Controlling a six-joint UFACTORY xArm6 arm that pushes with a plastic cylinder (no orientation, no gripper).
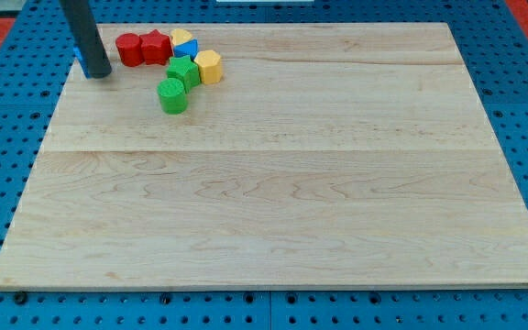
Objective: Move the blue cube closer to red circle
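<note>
My tip (98, 75) rests on the wooden board (273, 183) near its top left corner. A blue block, likely the blue cube (79, 60), shows only as a sliver at the rod's left side; the rod hides most of it. The red circle (129, 49) lies just to the right of the rod, a short gap from it. The tip is between the blue sliver and the red circle, slightly lower in the view.
A red star (157, 45) touches the red circle's right side. Further right are a yellow block (182, 37), a second blue block (188, 49), a yellow hexagon (209, 66), a green star (183, 71) and a green cylinder (172, 95).
</note>
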